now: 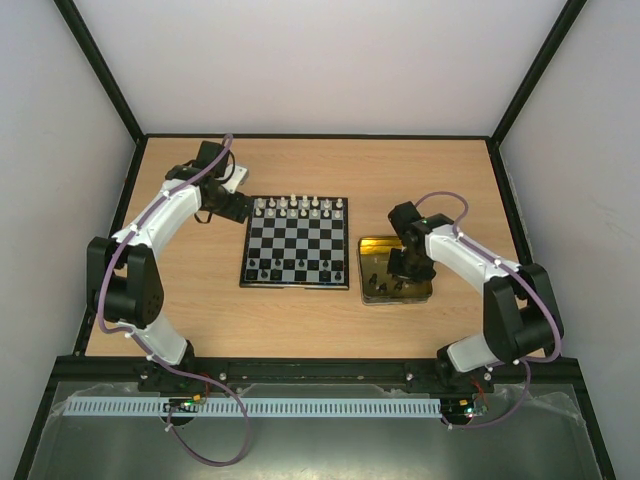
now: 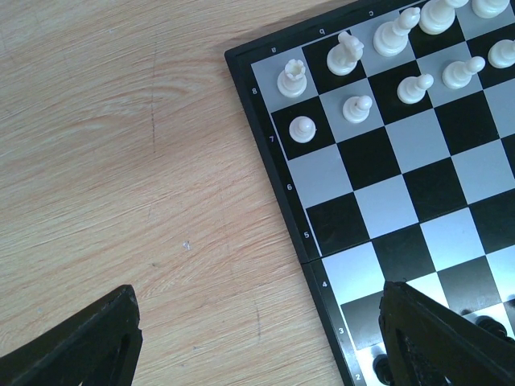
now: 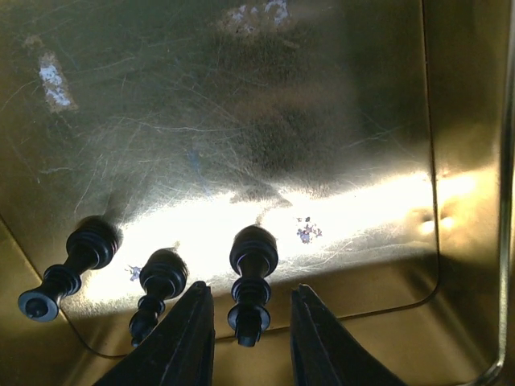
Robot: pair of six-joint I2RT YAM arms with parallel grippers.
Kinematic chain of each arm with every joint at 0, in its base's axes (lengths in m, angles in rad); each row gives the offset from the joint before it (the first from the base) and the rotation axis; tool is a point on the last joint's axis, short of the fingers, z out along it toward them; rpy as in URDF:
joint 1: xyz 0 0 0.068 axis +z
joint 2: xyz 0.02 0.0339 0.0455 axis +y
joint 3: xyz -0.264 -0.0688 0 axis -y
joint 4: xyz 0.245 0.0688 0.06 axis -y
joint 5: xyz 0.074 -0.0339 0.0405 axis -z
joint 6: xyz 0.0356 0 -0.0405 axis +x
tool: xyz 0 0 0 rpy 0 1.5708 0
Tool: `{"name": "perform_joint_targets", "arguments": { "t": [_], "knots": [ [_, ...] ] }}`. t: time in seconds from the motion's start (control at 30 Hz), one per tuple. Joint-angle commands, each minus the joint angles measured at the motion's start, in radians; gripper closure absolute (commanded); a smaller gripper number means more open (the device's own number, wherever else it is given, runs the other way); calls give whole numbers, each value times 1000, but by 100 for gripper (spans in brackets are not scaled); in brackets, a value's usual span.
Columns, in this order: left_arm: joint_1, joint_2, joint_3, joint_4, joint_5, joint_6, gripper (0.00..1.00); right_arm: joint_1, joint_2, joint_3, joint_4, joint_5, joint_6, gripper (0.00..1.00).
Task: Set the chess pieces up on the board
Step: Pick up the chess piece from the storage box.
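Observation:
The board (image 1: 300,245) lies mid-table, with white chess pieces (image 1: 300,207) along its far rows and some black ones (image 1: 290,270) along its near rows. My right gripper (image 1: 405,275) reaches down into the gold tin (image 1: 372,245). In the right wrist view its fingers (image 3: 189,338) straddle a black chess piece (image 3: 253,257) standing on the tin floor, with a gap on each side, so the right gripper (image 3: 251,293) is open. Two more black pieces (image 3: 161,285) stand to its left. My left gripper (image 2: 261,301) hangs wide open and empty over the wood beside the board's left edge (image 2: 278,161).
White pieces (image 2: 302,127) fill the board corner in the left wrist view, and a black piece (image 2: 385,368) shows by the right finger. The tin's walls (image 3: 471,241) rise close around the right fingers. Black frame posts edge the table.

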Motion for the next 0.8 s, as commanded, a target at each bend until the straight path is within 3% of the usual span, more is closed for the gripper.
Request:
{"name": "perform_joint_targets", "arguments": {
  "t": [0.0,0.77],
  "knots": [
    [-4,9,18,-14,-10,0,19,-9,23,-13,16,4,-10,74],
    [-3,14,20,-12,-11,1,19,-12,37,-27,27,3,-15,85]
  ]
}}
